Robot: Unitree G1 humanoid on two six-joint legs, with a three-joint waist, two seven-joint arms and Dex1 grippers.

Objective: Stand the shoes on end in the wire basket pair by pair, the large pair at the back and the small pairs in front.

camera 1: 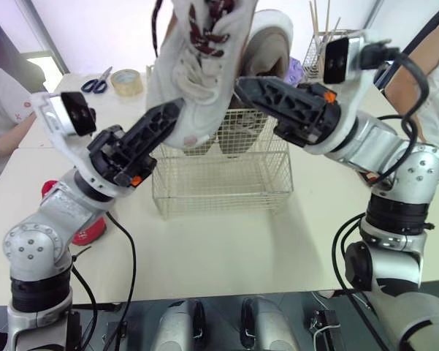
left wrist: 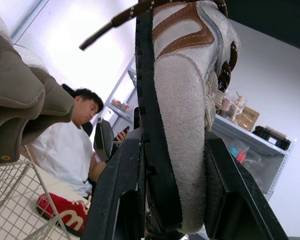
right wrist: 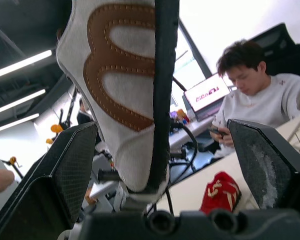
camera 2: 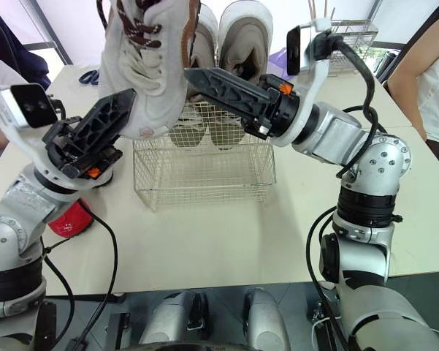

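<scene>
Left of the wire basket (camera 1: pixel 226 191), the left arm (camera 1: pixel 73 203) is silver-grey metal. Its round joint cap (camera 1: pixel 31 250) is ringed with small screws, with a black band beneath. The right arm (camera 1: pixel 386 142), right of the basket, matches it.

Each wrist carries a white bracket (camera 1: pixel 47 117) with a black camera (camera 1: pixel 77 110). The left gripper (left wrist: pixel 173 150) and right gripper (right wrist: pixel 162 130) have black ribbed fingers with grid-textured pads (right wrist: pixel 72 165) (one is scuffed whitish) and an orange dot (camera 1: pixel 329 95) at the base. Black cables (camera 1: pixel 421 84) loop off both arms.
</scene>
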